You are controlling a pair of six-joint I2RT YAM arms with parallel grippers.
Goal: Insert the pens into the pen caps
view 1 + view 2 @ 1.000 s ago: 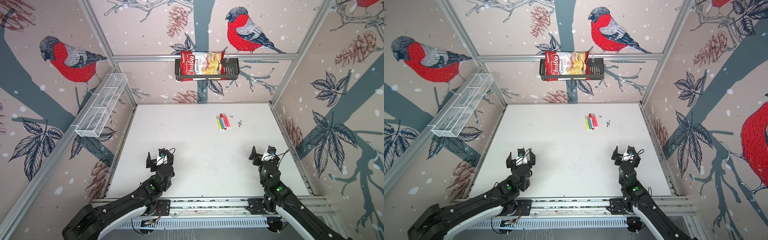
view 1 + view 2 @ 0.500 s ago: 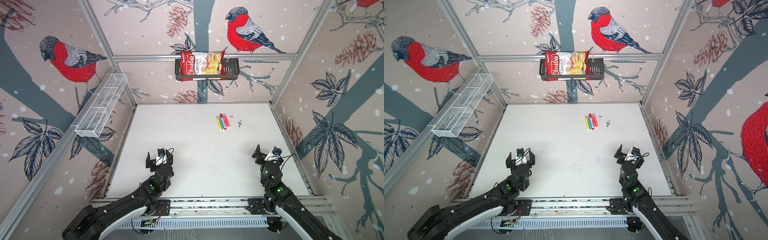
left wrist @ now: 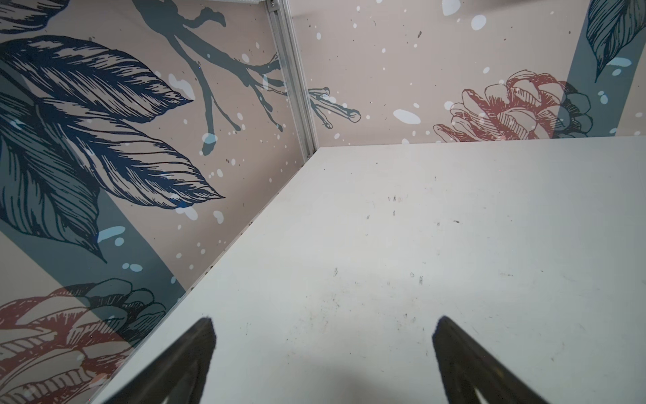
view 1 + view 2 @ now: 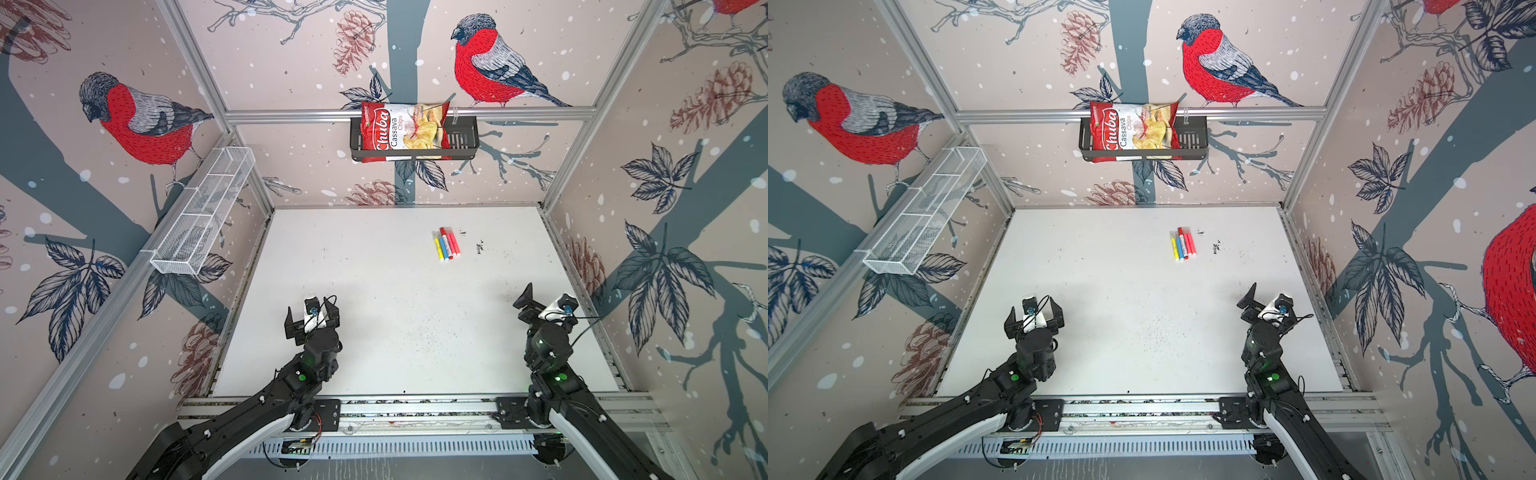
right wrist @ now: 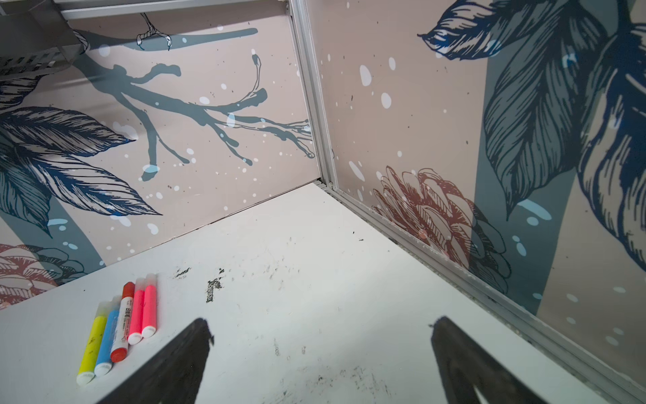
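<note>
Both top views: pens bunched side by side on the table toward the back, right of middle. Too small here to tell caps from barrels. Left claw spread wide near the front, empty, well apart from the pens. Right claw also wide and empty; its outer finger hard to make out.

Left wrist view: only the two fingertips of the left claw in frame, rest cut off, bare table between.

Right wrist view: five pens touching in a row, caps seated on the ends nearest the back wall, one red, the others clear. Right claw wide, tips only, pens outside the gap, untouched.
</note>
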